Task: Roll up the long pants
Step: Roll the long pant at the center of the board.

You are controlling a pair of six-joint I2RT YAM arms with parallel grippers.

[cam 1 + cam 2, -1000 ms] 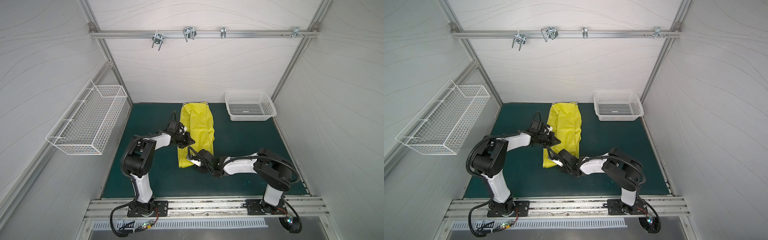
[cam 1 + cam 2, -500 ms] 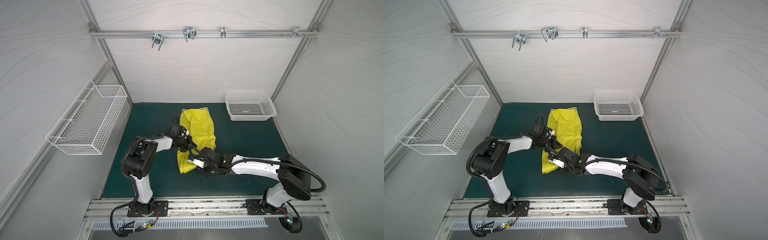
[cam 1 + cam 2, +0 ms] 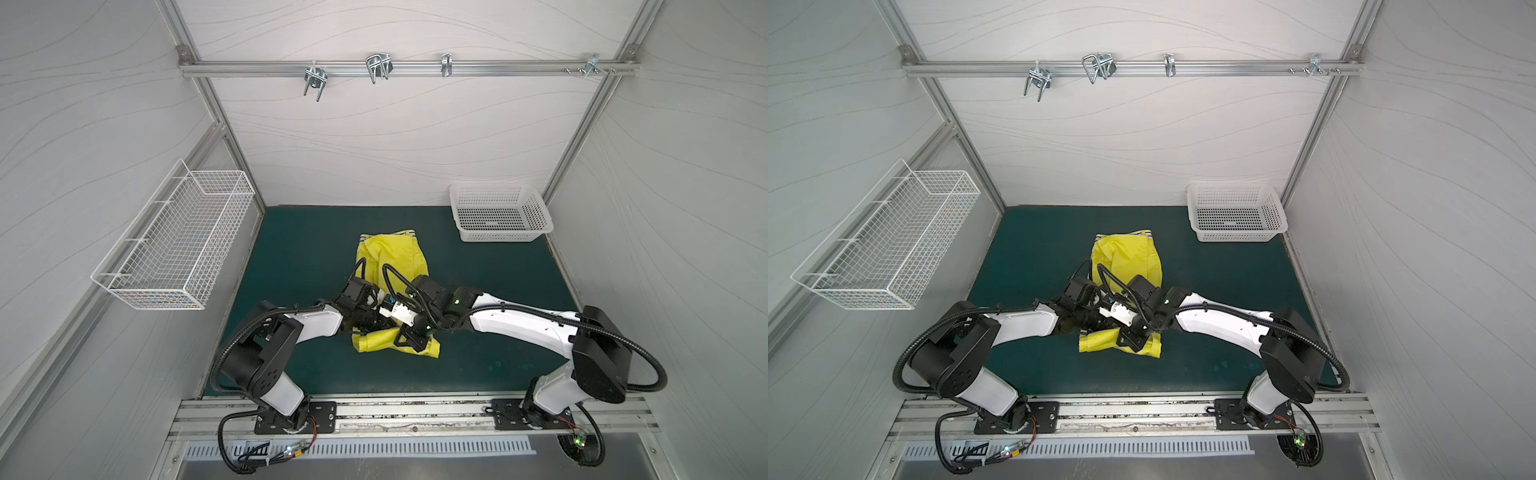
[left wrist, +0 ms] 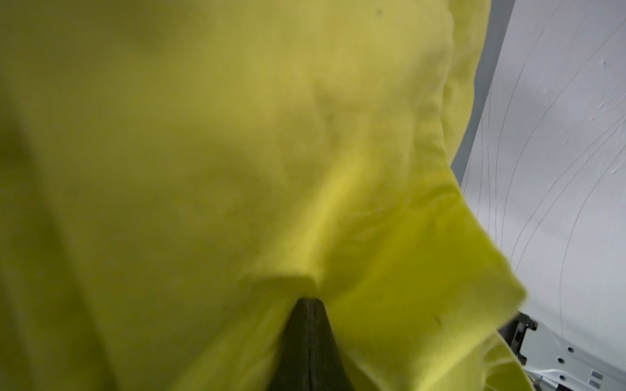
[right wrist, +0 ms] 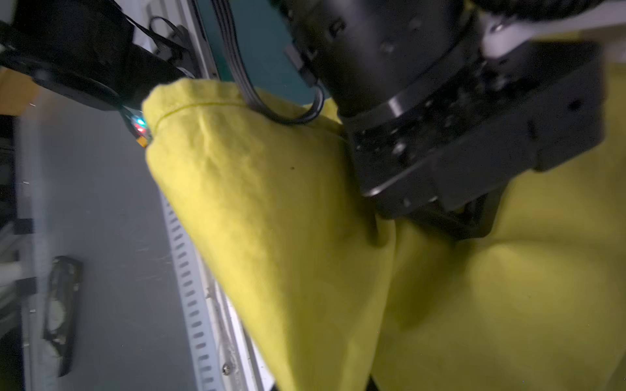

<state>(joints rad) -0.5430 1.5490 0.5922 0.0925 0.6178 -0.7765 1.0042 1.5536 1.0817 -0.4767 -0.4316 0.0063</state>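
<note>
The long pants [image 3: 399, 257] are bright yellow-green and lie bunched in the middle of the green mat [image 3: 299, 249]. Their striped waistband is at the far end. Both grippers meet over the near end, where the leg ends [image 3: 374, 338] hang folded. My left gripper [image 3: 365, 328] is shut on the cloth; in the left wrist view its closed tips [image 4: 307, 301] pinch a fold of the pants [image 4: 237, 135]. My right gripper [image 3: 409, 338] is shut on the leg ends beside it. In the right wrist view the pants [image 5: 305, 237] drape over and hide its jaws.
A white plastic basket [image 3: 500, 214] stands at the mat's far right corner. A wire basket [image 3: 174, 245] hangs on the left wall. An overhead rail with hooks [image 3: 378, 68] crosses the back. The metal base rail [image 3: 415, 411] runs along the front edge.
My right gripper has closed on the leg ends. Both grippers have drawn together, the waistband end has slid nearer, and the pants are bunched instead of lying flat.
</note>
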